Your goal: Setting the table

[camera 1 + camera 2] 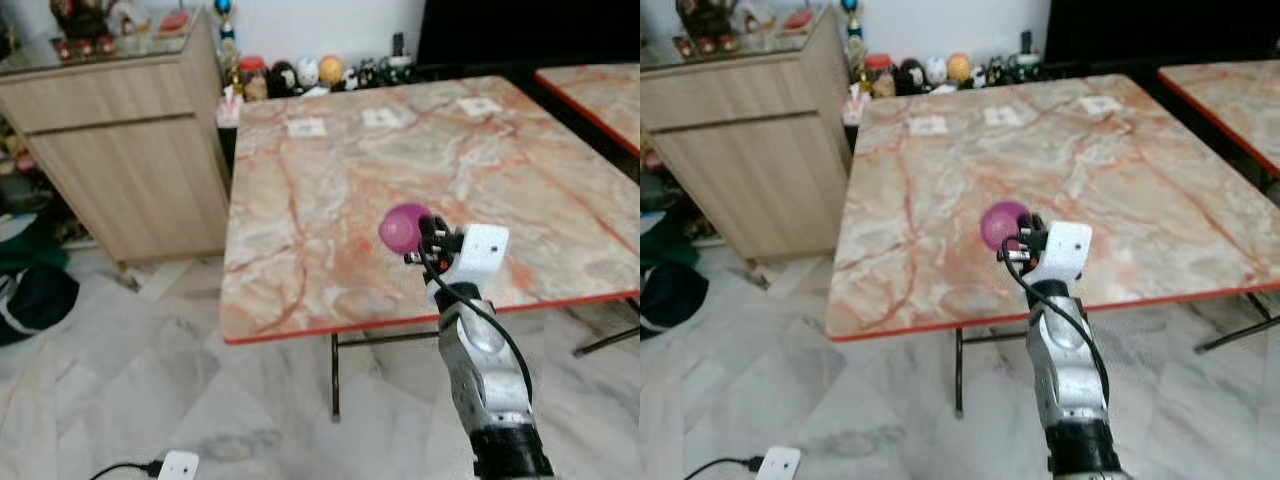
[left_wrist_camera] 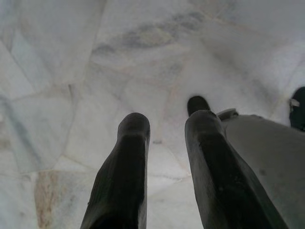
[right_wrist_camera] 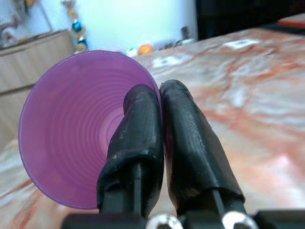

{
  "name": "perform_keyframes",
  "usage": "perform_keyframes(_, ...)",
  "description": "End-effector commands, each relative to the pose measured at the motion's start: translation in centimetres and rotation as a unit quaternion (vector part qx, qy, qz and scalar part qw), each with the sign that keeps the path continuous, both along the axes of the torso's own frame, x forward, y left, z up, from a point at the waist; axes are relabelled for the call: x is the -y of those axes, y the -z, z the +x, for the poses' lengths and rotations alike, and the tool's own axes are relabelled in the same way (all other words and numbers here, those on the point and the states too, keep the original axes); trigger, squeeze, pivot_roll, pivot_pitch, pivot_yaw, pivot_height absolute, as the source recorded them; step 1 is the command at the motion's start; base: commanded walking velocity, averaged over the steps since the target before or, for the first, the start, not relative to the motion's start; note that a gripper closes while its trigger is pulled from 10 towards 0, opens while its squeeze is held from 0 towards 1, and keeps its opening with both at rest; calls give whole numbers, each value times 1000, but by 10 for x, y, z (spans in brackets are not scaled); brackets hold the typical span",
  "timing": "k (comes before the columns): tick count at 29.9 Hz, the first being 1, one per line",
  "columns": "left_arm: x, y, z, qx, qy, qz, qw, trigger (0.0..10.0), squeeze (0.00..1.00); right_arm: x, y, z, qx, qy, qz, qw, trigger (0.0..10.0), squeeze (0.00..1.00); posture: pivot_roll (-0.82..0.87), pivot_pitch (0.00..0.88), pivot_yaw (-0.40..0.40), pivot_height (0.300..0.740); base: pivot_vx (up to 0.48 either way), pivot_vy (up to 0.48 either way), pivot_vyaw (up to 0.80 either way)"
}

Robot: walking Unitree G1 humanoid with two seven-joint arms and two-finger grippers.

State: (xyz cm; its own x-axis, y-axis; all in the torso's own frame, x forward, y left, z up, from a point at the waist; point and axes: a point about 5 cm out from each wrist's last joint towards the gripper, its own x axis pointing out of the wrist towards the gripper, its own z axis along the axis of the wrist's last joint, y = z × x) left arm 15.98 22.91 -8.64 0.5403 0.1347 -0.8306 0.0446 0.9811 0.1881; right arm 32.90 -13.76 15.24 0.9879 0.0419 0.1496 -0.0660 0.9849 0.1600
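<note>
The purple cup (image 3: 71,129) is held by its rim: one finger (image 3: 136,143) lies inside the mouth, the other outside, my right jaws (image 1: 425,245) clamped tight on the thin wall between them. The cup lies tipped on its side, its long axis running away from my wrist and its open mouth facing back toward the wrist camera; it projects ahead and slightly to the left of the jaws. It hangs above the near part of the marble surface (image 1: 330,180), just inside the red front edge, apparently not touching, though the height is hard to judge from above. To set it upright, I judge the wrist must turn before lowering. My left jaws (image 2: 167,167) hang idle, fingers parted, over the pale floor (image 2: 71,57). A wooden cabinet (image 1: 120,150) stands left of the surface.
</note>
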Motion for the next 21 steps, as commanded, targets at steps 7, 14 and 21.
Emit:
perform_keyframes(7, 0, 2, -4, -12, 9, 5, 1000, 10000, 0, 7, -7, 1, 21, 31, -5, 999, 10000, 0, -117, 7, 39, 740, 0, -458, 0)
perform_keyframes(14, 0, 2, -4, -12, 13, 5, 1000, 10000, 0, 14, -6, 0, 24, 47, -12, 999, 10000, 0, -120, 0, 39, 740, 0, -455, 518)
perform_keyframes(21, 0, 2, -5, -14, 18, 5, 1000, 10000, 0, 16, -5, 0, 22, 56, -4, 998, 10000, 0, -126, 0, 43, 740, 0, -454, 58)
